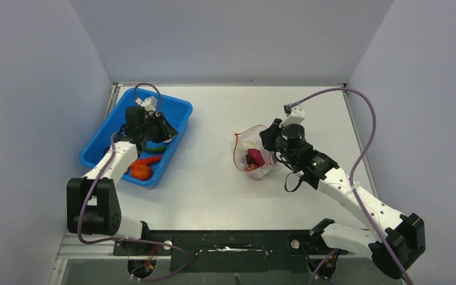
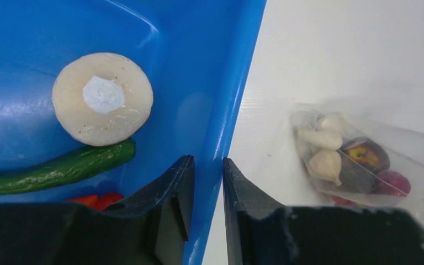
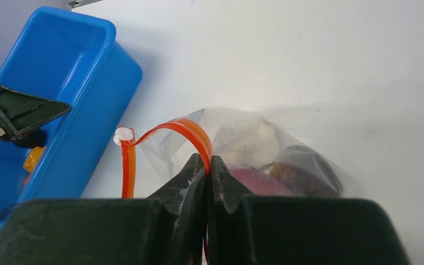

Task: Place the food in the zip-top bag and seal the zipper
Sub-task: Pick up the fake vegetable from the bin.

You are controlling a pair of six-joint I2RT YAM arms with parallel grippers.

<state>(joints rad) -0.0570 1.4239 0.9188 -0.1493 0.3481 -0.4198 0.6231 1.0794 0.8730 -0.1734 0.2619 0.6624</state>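
The clear zip-top bag (image 1: pixel 252 155) lies mid-table, mouth open, with purple, white and dark food pieces inside. My right gripper (image 1: pixel 268 138) is shut on its red zipper strip (image 3: pixel 190 130); in the right wrist view the gripper (image 3: pixel 207 160) pinches the strip, and a purple piece (image 3: pixel 259 182) lies behind it. My left gripper (image 1: pixel 165 127) is at the right wall of the blue bin (image 1: pixel 178 107). In the left wrist view the left gripper (image 2: pixel 208 165) straddles that wall, jaws nearly together on it. In the bin lie a white disc (image 2: pixel 102 99), a green chili (image 2: pixel 61 168) and a red piece (image 2: pixel 96 200).
An orange piece (image 1: pixel 141 171) and a red chili (image 1: pixel 148 160) lie at the bin's near end. The bag (image 2: pixel 353 160) shows to the right of the bin in the left wrist view. Grey walls close in the table on the left, right and back.
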